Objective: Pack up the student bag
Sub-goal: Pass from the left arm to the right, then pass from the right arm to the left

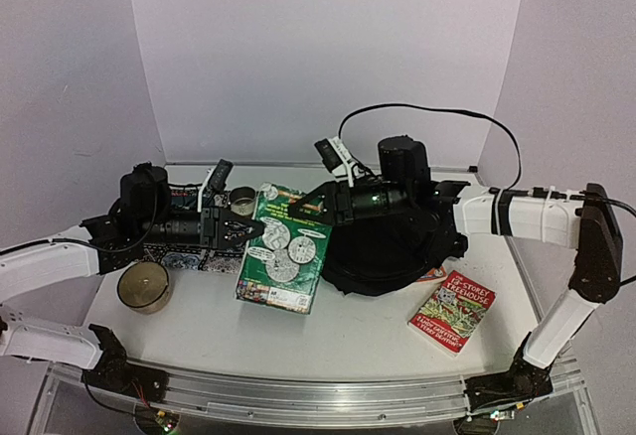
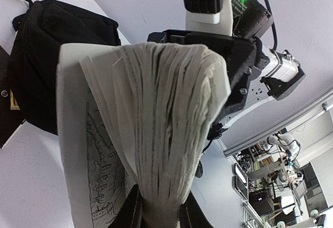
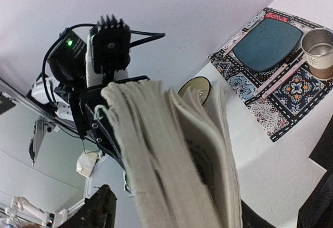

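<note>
Bag [image 1: 397, 256] seemingly beneath right end effector [image 1: 320, 203]

Right arm [image 1: 397, 197] half hides student bag [image 1: 383, 256]; open book [image 2: 156, 124] cut off below.

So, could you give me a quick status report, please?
Left gripper shut on green book. Right gripper open around it. Student bag beside book, nothing between.

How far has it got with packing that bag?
Nothing shows as packed yet. In hand: the green book, clamped by the left gripper, with the right gripper open around its other edge, beside the bag. Left: getting that book in, and probably the red book lying on the table.
</note>
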